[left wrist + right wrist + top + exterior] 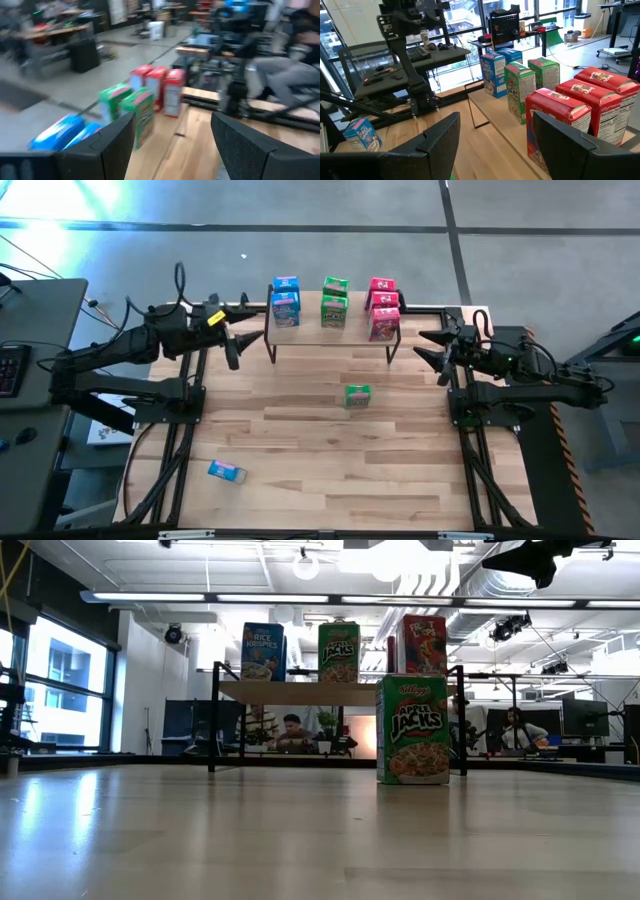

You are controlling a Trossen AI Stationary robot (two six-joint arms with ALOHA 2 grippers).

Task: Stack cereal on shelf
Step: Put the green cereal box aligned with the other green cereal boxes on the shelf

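Honestly, both grippers, left gripper (pixel 232 338) and right gripper (pixel 437 348), hang open and empty beside the shelf (pixel 352 328). In front of it stands a green box (pixel 357 395); further out lies a blue box (pixel 227 471). A careless reach could topple the shelf's rows.

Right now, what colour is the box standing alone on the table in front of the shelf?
Green, an Apple Jacks cereal box; the low view shows it best.
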